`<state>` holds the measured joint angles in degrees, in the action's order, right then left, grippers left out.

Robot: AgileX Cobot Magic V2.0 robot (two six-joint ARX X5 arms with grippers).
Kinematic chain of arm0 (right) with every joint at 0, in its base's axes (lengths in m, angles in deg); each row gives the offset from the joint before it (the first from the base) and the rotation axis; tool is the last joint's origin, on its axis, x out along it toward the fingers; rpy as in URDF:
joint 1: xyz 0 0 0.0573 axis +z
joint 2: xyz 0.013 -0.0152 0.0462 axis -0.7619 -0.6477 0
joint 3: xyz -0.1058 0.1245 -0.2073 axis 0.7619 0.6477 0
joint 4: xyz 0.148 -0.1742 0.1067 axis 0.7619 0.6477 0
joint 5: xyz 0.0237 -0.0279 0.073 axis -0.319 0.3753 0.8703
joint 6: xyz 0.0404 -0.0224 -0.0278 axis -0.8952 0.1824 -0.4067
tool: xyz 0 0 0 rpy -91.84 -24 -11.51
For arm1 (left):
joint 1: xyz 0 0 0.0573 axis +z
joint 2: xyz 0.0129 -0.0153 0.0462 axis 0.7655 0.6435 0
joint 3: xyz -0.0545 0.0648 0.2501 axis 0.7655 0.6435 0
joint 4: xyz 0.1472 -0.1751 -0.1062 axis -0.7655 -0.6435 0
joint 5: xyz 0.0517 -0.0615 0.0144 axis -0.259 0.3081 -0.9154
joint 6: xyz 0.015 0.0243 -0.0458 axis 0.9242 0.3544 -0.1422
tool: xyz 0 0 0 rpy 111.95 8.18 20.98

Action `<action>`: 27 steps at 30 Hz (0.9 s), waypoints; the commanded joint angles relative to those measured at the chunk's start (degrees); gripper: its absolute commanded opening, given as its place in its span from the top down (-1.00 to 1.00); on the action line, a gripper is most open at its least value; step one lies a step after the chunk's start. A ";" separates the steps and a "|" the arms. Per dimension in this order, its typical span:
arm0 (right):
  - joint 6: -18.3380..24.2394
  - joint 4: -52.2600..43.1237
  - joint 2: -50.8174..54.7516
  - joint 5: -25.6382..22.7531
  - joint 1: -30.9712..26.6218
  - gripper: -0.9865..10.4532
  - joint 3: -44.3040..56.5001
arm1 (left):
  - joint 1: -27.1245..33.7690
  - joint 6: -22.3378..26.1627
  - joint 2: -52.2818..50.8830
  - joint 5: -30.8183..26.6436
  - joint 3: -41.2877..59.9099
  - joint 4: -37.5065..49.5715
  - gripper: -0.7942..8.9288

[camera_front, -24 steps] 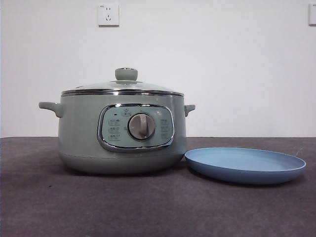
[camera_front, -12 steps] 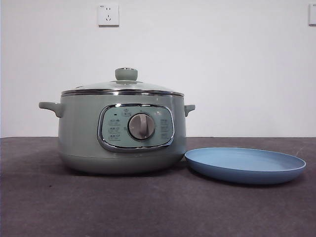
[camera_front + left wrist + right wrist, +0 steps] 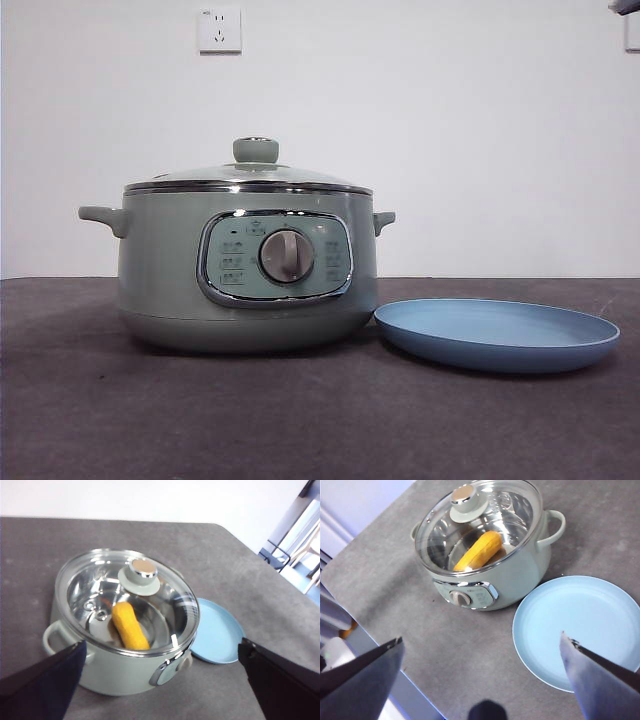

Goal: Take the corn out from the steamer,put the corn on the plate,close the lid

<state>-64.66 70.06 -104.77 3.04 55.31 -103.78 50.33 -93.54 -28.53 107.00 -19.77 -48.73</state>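
Corn (image 3: pixel 130 626) is seen lying flat inside the steamer (image 3: pixel 160 270), under the closed lid (image 3: pixel 138 576). Both pincers, left (image 3: pixel 160 700) and right (image 3: pixel 480 690), are held wide and empty, well above. The lid's knob is judged nearer the left.

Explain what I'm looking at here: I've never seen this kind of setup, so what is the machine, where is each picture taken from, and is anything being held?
This is a two-armed robot at a table. One picture looks level across the table; the other two come from cameras on each arm's wrist, looking down past that arm's own claw. On the grey table stands a green steamer with its glass lid on. Through the glass you can see the corn lying inside. Beside the steamer sits a bare blue plate. The left claw and the right claw both hang open above the scene, holding nothing.
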 commanded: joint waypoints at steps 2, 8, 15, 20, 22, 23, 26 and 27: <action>-0.92 -0.33 0.07 0.00 0.11 -0.28 -0.20 | -2.43 -0.37 4.00 -0.02 -2.45 3.08 -0.30; -1.09 -0.33 0.02 0.00 0.11 -0.28 -0.20 | -8.04 -0.20 13.92 -3.91 -9.90 7.04 -0.30; -1.11 -0.31 0.02 -0.02 0.11 -0.28 -0.20 | -14.93 2.60 27.06 -12.57 -18.03 10.45 -0.30; -1.11 -0.31 0.02 -0.02 0.11 -0.28 -0.20 | -19.34 3.74 35.58 -19.21 -21.99 14.21 -0.30; -1.11 -0.31 0.02 -0.02 0.11 -0.28 -0.20 | -20.39 4.24 38.34 -21.22 -22.71 16.09 -0.30; -1.11 -0.28 0.02 -0.02 0.11 -0.28 -0.20 | -20.94 4.24 39.58 -22.27 -22.80 17.18 -0.30; -1.16 -0.28 0.02 -0.02 0.11 -0.28 -0.20 | -22.29 4.24 42.91 -24.74 -22.80 19.78 -0.30; -1.20 -0.28 0.02 0.00 0.11 -0.28 -0.20 | -22.58 4.24 43.95 -25.33 -22.80 20.35 -0.30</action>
<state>-65.38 70.06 -104.79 3.01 55.31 -103.78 28.02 -90.11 14.66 81.97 -42.48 -29.10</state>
